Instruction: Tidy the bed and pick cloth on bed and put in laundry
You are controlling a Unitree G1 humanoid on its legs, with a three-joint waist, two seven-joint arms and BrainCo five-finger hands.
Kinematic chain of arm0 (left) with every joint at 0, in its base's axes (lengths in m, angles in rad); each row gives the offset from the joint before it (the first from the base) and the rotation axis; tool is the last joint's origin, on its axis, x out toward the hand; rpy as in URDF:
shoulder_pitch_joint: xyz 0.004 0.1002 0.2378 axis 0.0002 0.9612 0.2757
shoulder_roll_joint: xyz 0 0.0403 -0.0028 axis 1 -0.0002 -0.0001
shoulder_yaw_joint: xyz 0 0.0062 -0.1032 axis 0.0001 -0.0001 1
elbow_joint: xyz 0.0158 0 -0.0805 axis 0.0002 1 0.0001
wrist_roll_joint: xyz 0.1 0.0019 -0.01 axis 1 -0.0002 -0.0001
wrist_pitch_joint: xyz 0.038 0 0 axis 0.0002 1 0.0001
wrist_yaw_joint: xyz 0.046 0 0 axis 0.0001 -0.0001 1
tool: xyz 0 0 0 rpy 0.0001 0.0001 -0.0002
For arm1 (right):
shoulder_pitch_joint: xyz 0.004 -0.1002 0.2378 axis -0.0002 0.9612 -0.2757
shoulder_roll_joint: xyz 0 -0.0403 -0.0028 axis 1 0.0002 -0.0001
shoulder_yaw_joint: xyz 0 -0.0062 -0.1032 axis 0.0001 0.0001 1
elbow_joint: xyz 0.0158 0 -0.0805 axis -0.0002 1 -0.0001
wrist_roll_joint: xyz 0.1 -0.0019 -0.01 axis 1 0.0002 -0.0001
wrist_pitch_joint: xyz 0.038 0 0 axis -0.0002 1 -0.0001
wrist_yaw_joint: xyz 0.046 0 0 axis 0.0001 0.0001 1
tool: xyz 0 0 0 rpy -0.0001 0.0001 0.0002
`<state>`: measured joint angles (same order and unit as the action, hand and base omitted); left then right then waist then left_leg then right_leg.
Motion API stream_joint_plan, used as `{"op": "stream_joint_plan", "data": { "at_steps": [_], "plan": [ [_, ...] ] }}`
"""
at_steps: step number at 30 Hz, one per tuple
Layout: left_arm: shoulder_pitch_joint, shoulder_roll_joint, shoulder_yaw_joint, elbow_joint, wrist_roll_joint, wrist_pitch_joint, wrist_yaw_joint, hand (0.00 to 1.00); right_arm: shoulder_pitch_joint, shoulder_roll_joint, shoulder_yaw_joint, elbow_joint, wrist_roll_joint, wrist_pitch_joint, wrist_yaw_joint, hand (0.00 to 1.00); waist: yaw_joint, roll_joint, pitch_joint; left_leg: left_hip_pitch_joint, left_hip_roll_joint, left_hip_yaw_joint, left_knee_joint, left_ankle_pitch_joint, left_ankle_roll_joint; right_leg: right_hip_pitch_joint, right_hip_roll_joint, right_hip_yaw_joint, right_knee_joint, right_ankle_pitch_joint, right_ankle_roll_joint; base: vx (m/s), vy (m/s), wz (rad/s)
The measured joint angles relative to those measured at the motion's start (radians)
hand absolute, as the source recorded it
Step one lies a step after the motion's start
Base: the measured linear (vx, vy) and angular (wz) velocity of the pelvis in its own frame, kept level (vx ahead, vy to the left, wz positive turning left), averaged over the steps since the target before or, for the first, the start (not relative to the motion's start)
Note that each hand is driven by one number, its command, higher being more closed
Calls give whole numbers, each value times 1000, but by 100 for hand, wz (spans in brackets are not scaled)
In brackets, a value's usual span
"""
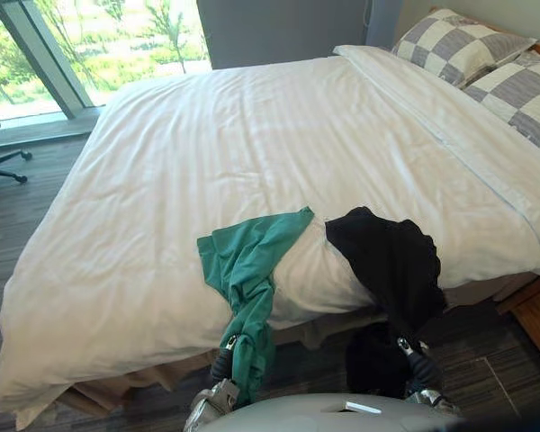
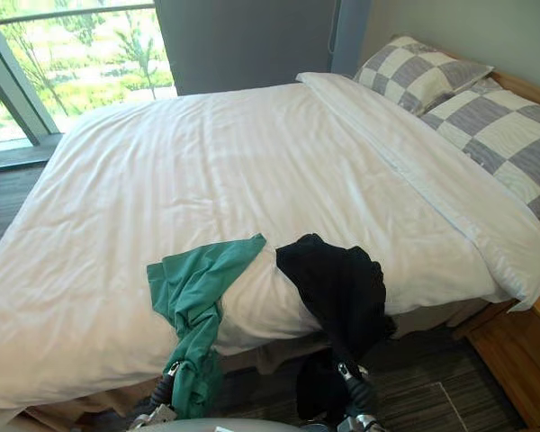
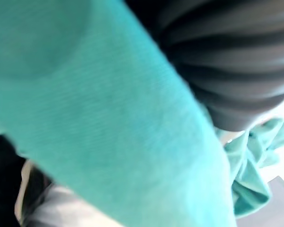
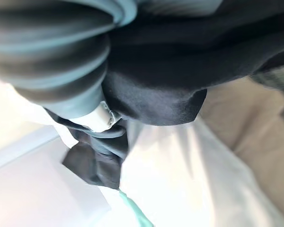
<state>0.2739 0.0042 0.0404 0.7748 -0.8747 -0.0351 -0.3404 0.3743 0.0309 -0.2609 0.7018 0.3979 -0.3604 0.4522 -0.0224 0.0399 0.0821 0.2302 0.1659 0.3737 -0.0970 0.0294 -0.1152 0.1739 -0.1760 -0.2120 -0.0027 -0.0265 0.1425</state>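
The white-covered bed point(image 1: 252, 153) lies smooth, with two checked pillows point(image 1: 463, 45) at its head. At its near edge a black cloth point(image 1: 387, 261) and a green cloth point(image 1: 247, 261) lie side by side, apart, each trailing over the edge. The green one reaches the left hand point(image 1: 222, 363), the black one the right hand point(image 1: 420, 367). Each hand grips its cloth.

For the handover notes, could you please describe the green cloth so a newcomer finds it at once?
Find the white bed. Over its near edge two cloths hang down. The green cloth is the one left of the black cloth.
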Motion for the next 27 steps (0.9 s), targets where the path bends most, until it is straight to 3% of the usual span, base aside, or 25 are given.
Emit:
{"op": "stream_joint_plan", "data": {
  "at_steps": [3,6,9,14,15,17,20,21,22,23,24,26,27],
  "plan": [
    [13,-1,-1,-1,3,-35,30,100,14,-6,45,6,-90,-49,-3,100,1,-1,-1,-4,-2,-33,-4,-1,0,16,-3,-30,-1,-8,8,-38,-12,28],
    [24,-3,-3,-11,3,-51,63,100,14,-12,108,6,-121,-61,-3,100,1,2,-1,-19,-8,-78,-4,-1,0,37,-7,-71,-15,-12,14,-13,-18,41],
    [40,-12,-1,-43,3,-63,105,100,6,-15,169,0,-149,-59,-2,100,5,6,-1,-52,-21,-139,-4,0,2,44,-17,-123,-15,-24,22,29,-12,53],
    [68,-29,3,-97,2,-69,166,100,-23,-60,232,-1,-219,4,5,100,8,13,4,-101,-52,-212,15,18,27,44,-60,-221,55,-73,47,101,-2,62],
    [66,-33,4,-111,3,-67,179,100,-26,-62,239,-1,-227,17,6,100,4,6,3,-115,-73,-213,16,31,49,53,-89,-274,94,-99,57,106,21,117],
    [50,-36,2,-154,11,-62,185,100,-26,-56,237,-7,-226,23,4,100,-22,-17,0,-171,-124,-96,54,47,115,67,-149,-390,147,-139,80,104,60,177],
    [16,-35,15,-175,57,-67,195,100,-72,-56,238,-9,-226,42,-7,100,-13,-3,24,-259,-164,-7,125,57,158,83,-191,-527,201,-170,78,66,80,149],
    [20,-42,24,-189,78,-69,201,100,-99,-59,236,-20,-226,41,-16,100,-19,10,38,-275,-164,65,147,11,228,103,-195,-574,208,-171,74,38,83,103],
    [22,-44,23,-198,82,-69,209,100,-107,-63,235,-25,-226,41,-26,100,-20,20,45,-273,-155,118,157,-38,260,119,-187,-603,219,-172,75,77,86,110],
    [29,-44,23,-202,83,-70,231,100,-113,-62,235,-31,-227,43,-42,100,-16,6,60,-263,-136,226,213,-90,311,156,-202,-639,238,-172,77,124,73,119],
    [39,-44,22,-204,93,-79,238,100,-103,-66,235,-51,-227,42,-51,100,-18,3,65,-261,-112,258,282,-112,293,182,-211,-677,278,-170,78,181,68,133],
    [39,-38,23,-211,116,-87,241,100,-96,-72,236,-53,-228,42,-69,100,-14,4,68,-267,-113,209,306,-112,235,185,-237,-686,384,-164,67,156,59,120],
    [42,-29,23,-228,123,-87,240,100,-88,-72,236,-55,-228,39,-84,100,-25,18,71,-252,-128,132,251,-88,209,185,-246,-680,457,-181,23,107,14,116]
  ]
}}
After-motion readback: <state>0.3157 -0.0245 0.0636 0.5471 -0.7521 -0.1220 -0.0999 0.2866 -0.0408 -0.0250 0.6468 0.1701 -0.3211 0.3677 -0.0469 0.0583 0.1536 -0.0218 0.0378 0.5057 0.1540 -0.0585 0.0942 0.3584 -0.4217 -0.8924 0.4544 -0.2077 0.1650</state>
